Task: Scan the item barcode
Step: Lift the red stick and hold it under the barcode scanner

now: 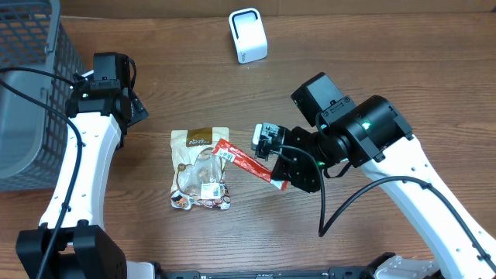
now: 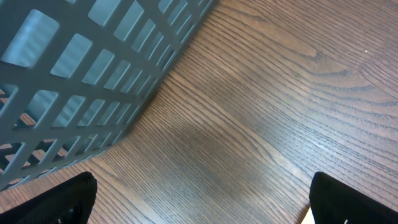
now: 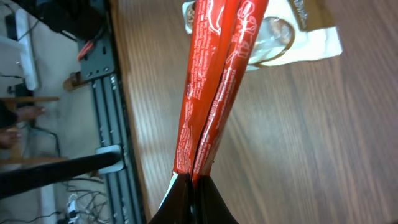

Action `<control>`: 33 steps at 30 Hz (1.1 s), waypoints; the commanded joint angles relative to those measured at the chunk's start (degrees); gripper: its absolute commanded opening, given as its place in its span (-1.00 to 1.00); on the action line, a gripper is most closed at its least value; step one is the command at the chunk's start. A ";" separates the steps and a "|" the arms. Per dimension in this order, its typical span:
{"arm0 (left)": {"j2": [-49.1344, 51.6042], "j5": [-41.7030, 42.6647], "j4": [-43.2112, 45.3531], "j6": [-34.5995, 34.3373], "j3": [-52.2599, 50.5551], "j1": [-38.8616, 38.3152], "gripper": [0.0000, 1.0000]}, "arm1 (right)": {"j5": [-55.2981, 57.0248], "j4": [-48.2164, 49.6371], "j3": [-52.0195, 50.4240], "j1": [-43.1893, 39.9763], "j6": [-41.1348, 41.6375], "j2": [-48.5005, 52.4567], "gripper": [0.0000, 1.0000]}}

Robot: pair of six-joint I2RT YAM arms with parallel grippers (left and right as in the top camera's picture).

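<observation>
Right gripper (image 3: 193, 194) was clamped on one end of a long red foil packet (image 1: 244, 161) | packet's far end reached over a brown-and-white snack pouch (image 1: 198, 182) | white boxy scanner (image 1: 248, 36) stood well beyond | left gripper (image 2: 202, 205) had fingers apart, just beside a grey mesh basket (image 1: 31, 101)

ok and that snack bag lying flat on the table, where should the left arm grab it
The snack bag lies flat, so probably pinch its brown top seal, coming down from the left. That strip looks thinnest, and the red packet in the right end effector reaches over its right side.
</observation>
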 commanded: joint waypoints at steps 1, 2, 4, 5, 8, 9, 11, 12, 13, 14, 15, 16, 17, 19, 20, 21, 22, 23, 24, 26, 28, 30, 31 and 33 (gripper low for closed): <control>0.24 -0.74 0.15 1.07 0.94 -0.15 1.00 | 1.60 2.05 -2.62 -0.22 -0.94 0.00 -0.93; 0.24 -0.72 0.15 1.07 0.94 -0.15 1.00 | 2.51 3.45 -3.52 -0.22 -0.44 0.26 -0.93; 0.24 -0.74 0.15 1.07 0.94 -0.15 1.00 | 4.57 6.99 -5.11 -0.22 3.56 0.55 -0.93; 0.24 -0.74 0.15 1.07 0.94 -0.15 0.99 | 6.56 9.27 -5.88 -0.22 6.71 0.74 -0.93; 0.24 -0.74 0.15 1.07 0.94 -0.15 0.99 | 16.83 17.81 -8.33 -0.22 19.63 1.42 -0.93; 0.24 -0.74 0.15 1.07 0.94 -0.15 0.99 | 20.22 20.20 -9.05 -0.22 23.17 1.73 -0.93; 0.24 -0.74 0.15 1.07 0.94 -0.15 1.00 | 26.80 24.22 -9.90 -0.22 29.14 2.49 -0.93; 0.24 -0.74 0.13 1.07 0.94 -0.15 1.00 | 29.62 25.46 -9.90 -0.22 31.43 2.95 -0.93; 0.24 -0.74 0.15 1.07 0.94 -0.15 0.99 | 31.76 26.56 -9.86 -0.22 32.76 3.41 -0.93; 0.24 -0.74 0.13 1.07 0.94 -0.15 0.99 | 32.87 27.17 -9.70 -0.22 32.87 3.76 -0.93; 0.24 -0.74 0.15 1.07 0.94 -0.15 1.00 | 33.77 27.54 -9.33 -0.31 32.81 4.26 -0.93; 0.24 -0.74 0.15 1.07 0.94 -0.15 1.00 | 34.25 27.50 -8.74 -0.48 32.61 4.61 -0.93; 0.24 -0.74 0.15 1.07 0.94 -0.15 1.00 | 34.49 27.36 -7.89 -0.79 32.59 5.16 -0.93; 0.24 -0.74 0.15 1.07 0.94 -0.15 1.00 | 34.49 26.93 -4.57 -1.84 32.30 6.51 -0.93; 0.24 -0.74 0.15 1.07 0.94 -0.15 1.00 | 34.49 26.60 -3.10 -2.25 32.00 7.15 -0.93; 0.24 -0.74 0.13 1.07 0.94 -0.15 1.00 | 34.53 25.66 -0.94 -2.78 31.69 8.04 -0.93; 0.24 -0.74 0.13 1.07 0.94 -0.15 1.00 | 34.95 24.50 1.66 -3.32 31.36 9.25 -0.93; 0.24 -0.74 0.15 1.07 0.94 -0.15 1.00 | 35.21 23.10 4.39 -3.85 30.45 10.51 -0.93; 0.24 -0.74 0.15 1.07 0.94 -0.15 1.00 | 35.74 21.81 6.95 -4.37 29.77 11.85 -0.93; 0.24 -0.74 0.15 1.07 0.94 -0.15 0.99 | 39.69 19.34 14.53 -5.51 28.55 16.22 -0.93; 0.24 -0.74 0.15 1.07 0.94 -0.15 1.00 | 41.68 20.79 17.27 -5.97 23.71 18.80 -0.93; 0.24 -0.74 0.15 1.07 0.94 -0.15 0.99 | 44.59 25.97 17.09 -6.12 19.10 20.55 -0.93; 0.24 -0.74 0.15 1.07 0.94 -0.15 0.99 | 45.55 27.87 17.00 -6.12 17.09 21.24 -0.93; 0.24 -0.74 0.13 1.07 0.94 -0.15 0.99 | 47.15 31.65 17.00 -6.12 11.98 23.23 -0.93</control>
